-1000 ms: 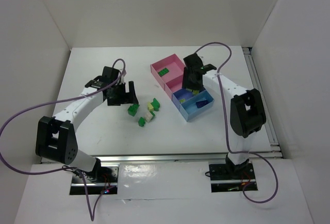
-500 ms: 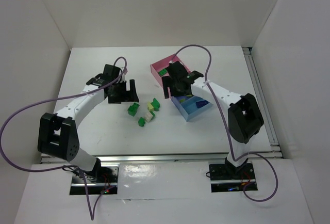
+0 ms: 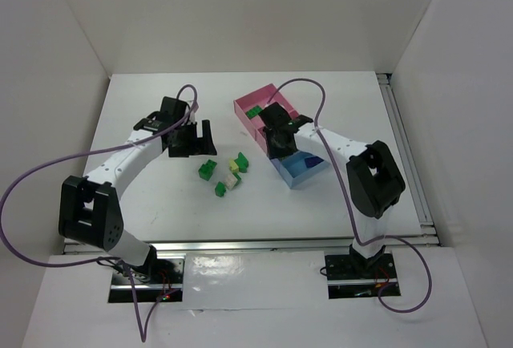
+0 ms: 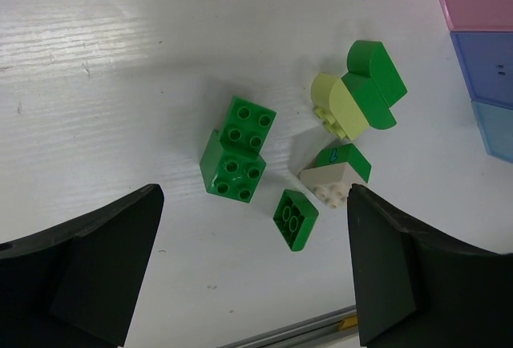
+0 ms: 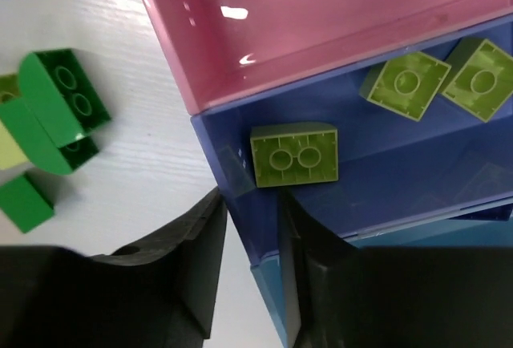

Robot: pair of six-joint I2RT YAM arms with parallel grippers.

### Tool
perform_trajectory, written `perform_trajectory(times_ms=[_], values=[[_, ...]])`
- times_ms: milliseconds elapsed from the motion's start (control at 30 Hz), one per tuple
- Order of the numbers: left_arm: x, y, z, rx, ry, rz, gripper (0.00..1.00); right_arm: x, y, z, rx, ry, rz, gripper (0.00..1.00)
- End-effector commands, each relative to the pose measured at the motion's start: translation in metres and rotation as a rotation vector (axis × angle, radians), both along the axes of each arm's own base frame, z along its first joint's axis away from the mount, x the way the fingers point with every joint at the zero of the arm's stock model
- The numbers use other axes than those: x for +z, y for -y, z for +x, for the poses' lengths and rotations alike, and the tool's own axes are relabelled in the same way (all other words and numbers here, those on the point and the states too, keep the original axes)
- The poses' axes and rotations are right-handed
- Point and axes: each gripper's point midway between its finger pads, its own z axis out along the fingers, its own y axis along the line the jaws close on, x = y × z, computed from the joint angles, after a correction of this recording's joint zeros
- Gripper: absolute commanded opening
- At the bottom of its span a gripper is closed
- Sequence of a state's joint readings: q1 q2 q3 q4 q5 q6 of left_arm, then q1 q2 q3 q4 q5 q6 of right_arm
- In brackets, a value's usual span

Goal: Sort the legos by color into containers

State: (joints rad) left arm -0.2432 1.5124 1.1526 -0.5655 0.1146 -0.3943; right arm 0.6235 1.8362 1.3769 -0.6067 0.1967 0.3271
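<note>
Left gripper (image 4: 253, 204): fingers (image 4: 96, 268) spread wide, nothing between them. It hangs over the loose legos (image 3: 224, 176) on the table (image 3: 168, 212), not touching any as far as I can see.

Under it, left wrist view:
- dark green stepped brick (image 4: 236, 151)
- small dark green square (image 4: 295, 220) just beside it
- cream-white brick (image 4: 330, 184) with a green sloped piece on top
- pale yellow rounded brick (image 4: 338, 107) pressed against a dark green rounded brick (image 4: 375, 83)

All of them sit on the table, near the containers (image 3: 272, 95) but outside them.

Right gripper (image 5: 252, 204): fingers (image 5: 196, 260) almost together, only a narrow slit left, no brick in it. I'm over the near wall of the dark blue box (image 5: 401, 171), and that wall shows through the slit. Can't tell if the pads touch it.

Containers: a joined row running diagonally on the right half of the table, pink boxes at the far end, blue ones nearer. The dark blue box holds three yellow-green bricks (image 5: 293, 158), one close to my right fingertips and two by the wall it shares with the pink box (image 5: 337, 19). The light-blue box (image 5: 417, 308) is on its other side. In the top view, one green brick (image 3: 253, 112) lies in the farthest pink box.
</note>
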Motion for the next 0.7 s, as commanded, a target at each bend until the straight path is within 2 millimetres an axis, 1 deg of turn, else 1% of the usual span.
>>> perform_trajectory(times_ms=[0,67,100,133,167,200,233,267,300,333,367,400,433,467,500,533,567,633,667], values=[[0.016,0.003,0.012,-0.009,0.047,-0.001,0.98,-0.003,0.022,0.001,-0.03,0.008,-0.05,0.35],[0.016,0.003,0.012,-0.009,0.048,-0.001,0.98,-0.001,0.041,-0.004,-0.063,-0.009,-0.073,0.35],[0.016,0.003,0.012,-0.009,0.048,-0.001,0.98,-0.005,0.053,-0.008,-0.084,-0.02,-0.091,0.34],[0.016,0.003,0.012,-0.009,0.048,-0.001,0.98,-0.005,0.07,-0.007,-0.135,-0.024,-0.104,0.34],[0.013,0.003,0.012,-0.017,0.041,0.006,0.98,-0.005,0.079,-0.009,-0.152,-0.031,-0.108,0.34],[0.016,0.003,0.015,-0.017,0.051,0.004,0.98,-0.002,0.088,-0.013,-0.168,-0.027,-0.105,0.34],[0.016,0.003,0.015,-0.017,0.052,0.004,0.98,0.004,0.097,-0.009,-0.196,-0.01,-0.104,0.34],[0.016,0.004,0.017,-0.017,0.05,0.004,0.98,0.005,0.102,-0.01,-0.207,-0.011,-0.104,0.34],[0.019,0.004,0.019,-0.017,0.059,0.002,0.98,0.008,0.101,-0.01,-0.203,-0.006,-0.092,0.35],[0.016,0.008,0.018,-0.026,0.049,0.004,0.98,0.015,0.098,-0.004,-0.195,0.014,-0.085,0.38],[0.019,0.008,0.021,-0.026,0.059,0.001,0.98,0.02,0.102,-0.002,-0.206,0.026,-0.103,0.44],[0.019,0.009,0.018,-0.031,0.048,-0.004,0.98,0.023,0.101,-0.001,-0.206,0.026,-0.103,0.5],[0.023,0.01,0.021,-0.031,0.06,-0.007,0.98,0.039,0.098,0.007,-0.201,0.065,-0.084,0.65],[0.02,0.01,0.021,-0.031,0.051,-0.005,0.98,0.044,0.087,0.006,-0.176,0.078,-0.075,0.73],[0.02,0.01,0.021,-0.031,0.051,-0.004,0.98,0.055,0.082,0.008,-0.158,0.106,-0.063,0.79],[0.024,0.013,0.023,-0.029,0.056,-0.019,0.98,0.063,0.076,0.008,-0.147,0.125,-0.051,0.81],[0.024,0.013,0.023,-0.029,0.056,-0.019,0.98,0.076,0.067,0.009,-0.129,0.154,-0.03,0.81],[0.027,0.013,0.025,-0.029,0.066,-0.021,0.98,0.085,0.055,0.01,-0.107,0.176,-0.014,0.81],[0.024,0.013,0.025,-0.029,0.057,-0.019,0.98,0.091,0.045,0.011,-0.085,0.185,0.016,0.81]])
